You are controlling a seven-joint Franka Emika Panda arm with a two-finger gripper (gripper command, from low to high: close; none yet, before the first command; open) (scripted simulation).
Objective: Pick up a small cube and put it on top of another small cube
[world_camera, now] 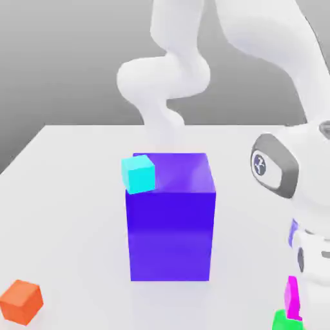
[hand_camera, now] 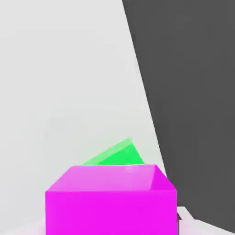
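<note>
I've got the pink cube (hand_camera: pixel 110 199) pinched in the gripper (world_camera: pixel 293 303), hanging just over the green cube (hand_camera: pixel 117 155) right below it. Pickup's done I reckon; what's left is lowering, lining up and letting go.

The magenta cube (hand_camera: pixel 111 199) partly hides the green cube (hand_camera: pixel 117 156) behind it.

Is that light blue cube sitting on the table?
No. In the exterior view the cyan cube rests on the top corner of the big blue block, well above the table.
</note>
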